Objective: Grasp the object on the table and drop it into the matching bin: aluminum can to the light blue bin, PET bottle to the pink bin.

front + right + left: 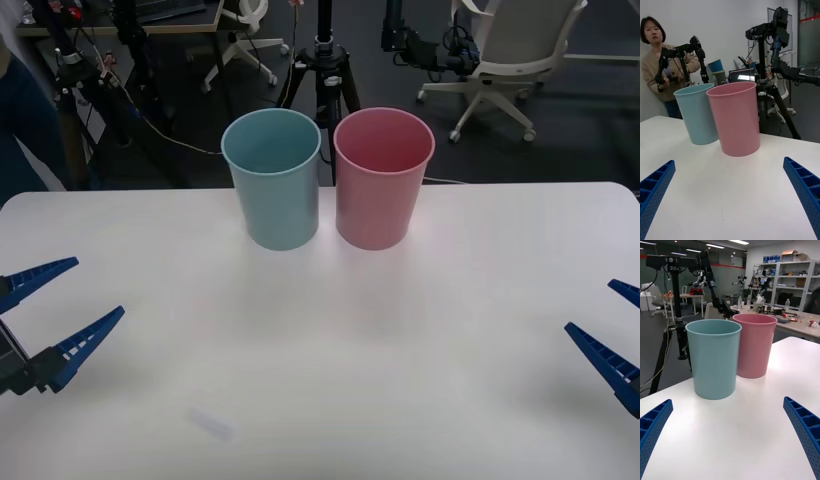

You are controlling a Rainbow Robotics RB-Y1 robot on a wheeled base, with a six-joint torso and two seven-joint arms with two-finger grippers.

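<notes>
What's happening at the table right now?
Nothing is being handled. The left gripper and right gripper sit open at the table's left and right edges, holding nothing. The light blue bin and pink bin stand upright side by side at the far edge, blue on the robot's left.

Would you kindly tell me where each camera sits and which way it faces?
Front view: above the arms, looking down at the table; left gripper and right gripper at the edges.
Right wrist view: low, facing the pink bin; own fingers apart.
Left wrist view: low, facing the light blue bin; own fingers apart.
All share both bins.
</notes>
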